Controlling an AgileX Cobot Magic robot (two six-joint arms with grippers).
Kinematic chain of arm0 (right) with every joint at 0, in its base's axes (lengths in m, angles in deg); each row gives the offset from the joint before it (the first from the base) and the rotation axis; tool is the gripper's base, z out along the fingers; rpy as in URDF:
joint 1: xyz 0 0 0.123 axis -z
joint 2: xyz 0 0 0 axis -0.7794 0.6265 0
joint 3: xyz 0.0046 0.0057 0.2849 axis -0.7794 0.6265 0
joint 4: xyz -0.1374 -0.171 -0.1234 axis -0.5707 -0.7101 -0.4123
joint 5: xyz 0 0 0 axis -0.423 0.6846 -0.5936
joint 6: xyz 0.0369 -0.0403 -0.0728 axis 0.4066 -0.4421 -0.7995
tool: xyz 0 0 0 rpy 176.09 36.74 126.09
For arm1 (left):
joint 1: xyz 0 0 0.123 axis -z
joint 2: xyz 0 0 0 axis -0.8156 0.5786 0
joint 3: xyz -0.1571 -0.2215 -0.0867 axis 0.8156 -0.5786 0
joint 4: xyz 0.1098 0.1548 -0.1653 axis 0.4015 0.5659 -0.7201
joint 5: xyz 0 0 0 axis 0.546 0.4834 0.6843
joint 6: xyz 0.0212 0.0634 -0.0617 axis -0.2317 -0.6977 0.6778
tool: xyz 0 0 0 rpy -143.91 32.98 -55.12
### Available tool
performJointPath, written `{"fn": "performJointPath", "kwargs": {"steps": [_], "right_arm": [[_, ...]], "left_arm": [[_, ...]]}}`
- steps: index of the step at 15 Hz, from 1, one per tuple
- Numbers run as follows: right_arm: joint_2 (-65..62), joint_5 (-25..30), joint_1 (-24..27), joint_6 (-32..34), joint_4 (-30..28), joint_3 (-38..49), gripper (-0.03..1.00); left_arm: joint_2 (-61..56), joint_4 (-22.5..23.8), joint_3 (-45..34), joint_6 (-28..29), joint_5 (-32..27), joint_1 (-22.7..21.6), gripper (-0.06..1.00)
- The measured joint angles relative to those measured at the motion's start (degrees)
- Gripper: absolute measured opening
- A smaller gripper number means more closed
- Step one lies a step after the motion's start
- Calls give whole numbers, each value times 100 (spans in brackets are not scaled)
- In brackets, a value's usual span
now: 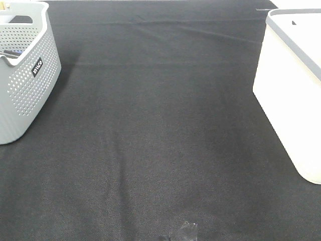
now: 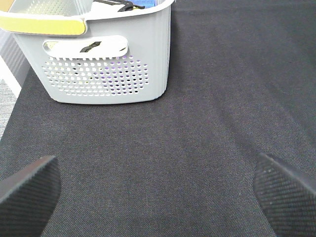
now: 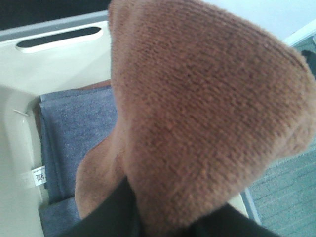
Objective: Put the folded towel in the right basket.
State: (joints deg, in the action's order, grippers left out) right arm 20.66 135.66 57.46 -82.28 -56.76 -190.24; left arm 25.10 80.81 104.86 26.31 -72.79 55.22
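Black cloth (image 1: pixel 160 125) is covering the whole table and is lying bare between the containers.

Item 1, brown towel (image 3: pixel 197 113): one.
- It is hanging bunched over the open white basket (image 1: pixel 291 100), which is standing at the right edge of the table.
- It is not yet resting inside.
- The right gripper (image 3: pixel 128 217) is pinching it. The cloth is hiding most of the jaws, so only a dark finger is showing beneath the folds.
- Handling, as judged: it is looking soft, light and limp, with a nubbly pile that should grip well and not slip.
- It is sagging around the hold, so the fold is likely loosening.
- A bite through several layers near a folded edge seems the best place to take it.
- It is not fragile.

Item 2, blue-grey towel (image 3: pixel 74 133): one.
- It is lying flat on the floor of the white basket, below the brown one.
- A small white tag (image 3: pixel 38 175) is sticking out at its edge.
- A brownish sliver is showing past its far edge. Whether that is another cloth cannot be told.

Item 3, baskets: two.
- The white one is described above.
- The grey perforated basket (image 1: pixel 25 75) is sitting at the left, well apart from the white one, with contents too hidden to name.

Item 4, grippers: two.
- The left gripper (image 2: pixel 158 192) is hovering over bare cloth near the grey basket.
- Its fingers are spread wide and are carrying nothing.
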Motion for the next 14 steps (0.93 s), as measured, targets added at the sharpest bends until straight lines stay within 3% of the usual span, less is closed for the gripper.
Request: {"fn": "performJointPath", "kwargs": {"steps": [2, 4, 5, 6, 11, 14], "right_arm": [[258, 0, 0, 103, 29, 0, 22], [453, -6, 0, 149, 97, 0, 67], [498, -6, 0, 149, 97, 0, 85], [510, -6, 0, 149, 97, 0, 92], [195, -6, -92, 40, 561, 0, 97], [-355, -11, -613, 57, 533, 74, 97]], "left_arm": [[0, 0, 0, 0, 0, 0, 99], [0, 0, 0, 0, 0, 0, 99], [0, 0, 0, 0, 0, 0, 99], [0, 0, 0, 0, 0, 0, 99], [0, 0, 0, 0, 0, 0, 99], [0, 0, 0, 0, 0, 0, 99]]}}
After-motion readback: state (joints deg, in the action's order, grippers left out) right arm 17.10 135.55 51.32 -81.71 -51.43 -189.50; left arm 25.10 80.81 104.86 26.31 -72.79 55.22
